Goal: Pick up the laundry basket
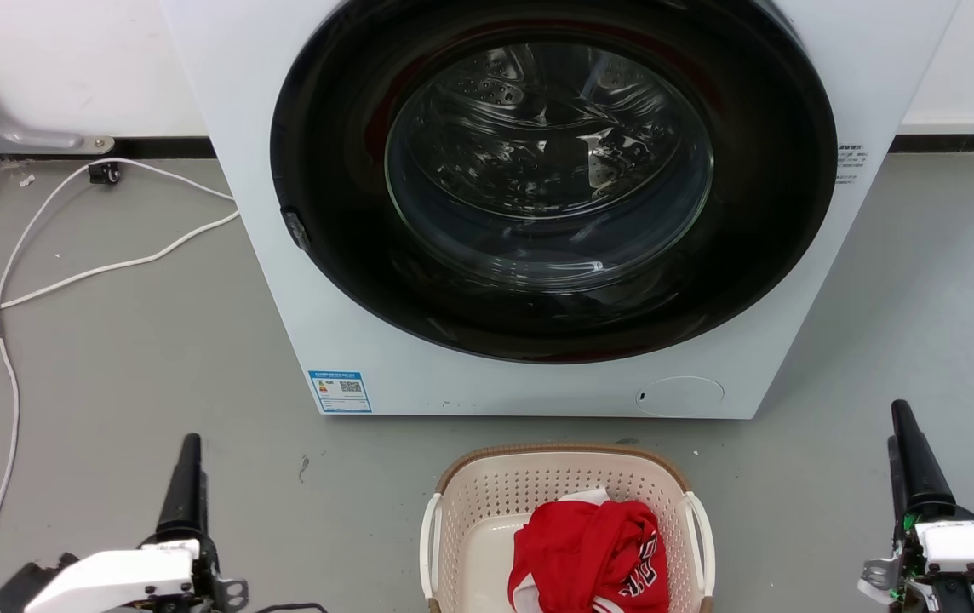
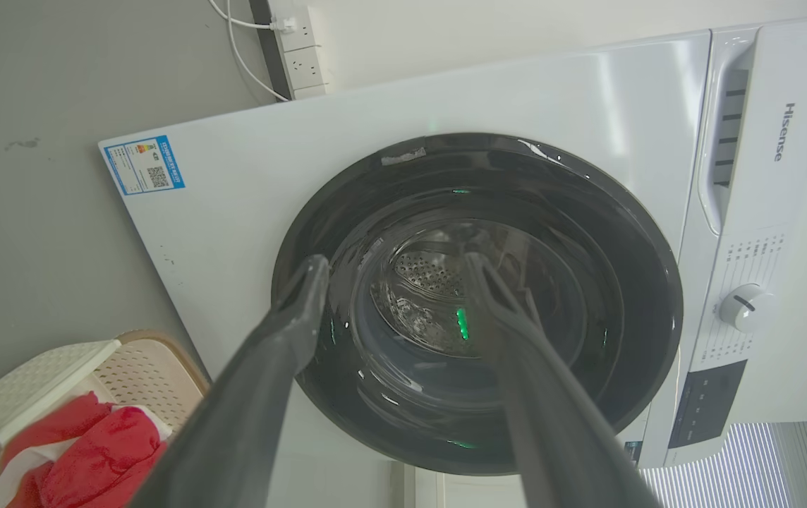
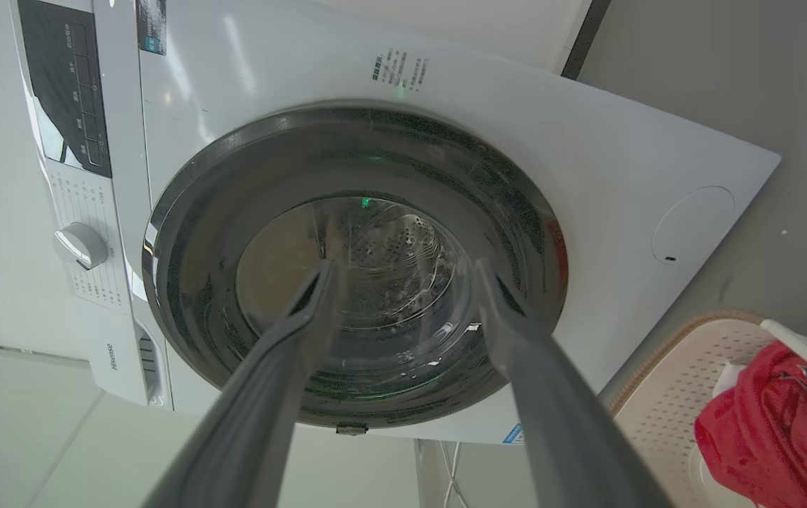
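Note:
The laundry basket (image 1: 500, 494) is cream with perforated walls, a brown woven-look rim and white side handles. It stands on the grey floor at the bottom centre of the head view, just in front of the washing machine. A red garment (image 1: 589, 553) lies bunched inside it. My left gripper (image 1: 190, 447) hovers well to the basket's left and my right gripper (image 1: 902, 417) well to its right, neither touching it. In the left wrist view my left gripper (image 2: 395, 264) is open and empty, with the basket (image 2: 128, 367) at the lower left. My right gripper (image 3: 407, 271) is open too, the basket (image 3: 671, 395) at the lower right.
The white front-loading washing machine (image 1: 538, 383) stands directly behind the basket with its dark round door shut. A white cable (image 1: 70, 277) snakes over the floor at the left, running to a power strip (image 2: 301, 49) on the wall. Bare grey floor lies on both sides of the basket.

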You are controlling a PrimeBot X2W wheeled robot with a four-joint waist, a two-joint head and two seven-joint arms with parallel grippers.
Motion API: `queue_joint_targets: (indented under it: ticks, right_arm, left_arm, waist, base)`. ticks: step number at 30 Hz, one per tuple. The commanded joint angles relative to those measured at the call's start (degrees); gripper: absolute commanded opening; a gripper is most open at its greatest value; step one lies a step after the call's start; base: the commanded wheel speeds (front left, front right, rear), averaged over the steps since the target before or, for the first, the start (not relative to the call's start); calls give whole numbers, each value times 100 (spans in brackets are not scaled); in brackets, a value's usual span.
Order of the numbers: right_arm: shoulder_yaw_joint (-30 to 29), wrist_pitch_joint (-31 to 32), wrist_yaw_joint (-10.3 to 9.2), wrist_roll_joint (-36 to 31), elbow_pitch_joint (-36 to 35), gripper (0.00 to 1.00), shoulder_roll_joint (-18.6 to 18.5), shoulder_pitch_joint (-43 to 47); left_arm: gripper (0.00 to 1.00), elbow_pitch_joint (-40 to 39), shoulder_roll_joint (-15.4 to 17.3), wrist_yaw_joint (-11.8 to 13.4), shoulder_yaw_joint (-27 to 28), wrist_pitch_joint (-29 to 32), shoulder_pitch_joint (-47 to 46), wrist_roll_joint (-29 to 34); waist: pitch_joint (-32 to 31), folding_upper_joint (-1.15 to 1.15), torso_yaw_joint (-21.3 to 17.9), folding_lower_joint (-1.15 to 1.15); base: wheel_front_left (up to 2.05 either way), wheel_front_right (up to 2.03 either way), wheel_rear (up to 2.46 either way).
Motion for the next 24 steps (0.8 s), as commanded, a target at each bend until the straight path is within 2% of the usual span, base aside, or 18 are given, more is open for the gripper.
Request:
queue_joint_targets:
  ticks: [1, 6, 15, 19, 24]
  right_arm:
    - [-75, -64, 10, -339, -141, 100, -15, -82]
    - [-148, -174, 10, -1189, -422, 100, -17, -115]
    - [-28, -349, 11, -2889, -1132, 100, -19, -106]
    - [139, -424, 11, -3628, -1341, 100, -20, -53]
    - [267, -516, 11, -4280, -1491, 100, -21, 31]
  left_arm:
    - [100, -179, 29, 17, 132, -67, -80, 235]
    - [100, -570, 30, 207, 264, -172, -72, 1002]
    - [100, -1424, 31, 671, 77, -348, 32, 2045]
    - [100, -1633, 31, 714, -110, -425, 112, 2509]
    - [100, -1812, 31, 567, -427, -510, 214, 3166]
  waist:
    - [1, 0, 3, 0]
    - [5, 0, 2, 0]
    - [19, 0, -9, 0]
    - [15, 0, -11, 0]
    - [8, 0, -16, 0]
  base:
    - [0, 0, 0]
    - [0, 0, 0]
    - [0, 0, 0]
    - [0, 0, 0]
    - [0, 0, 0]
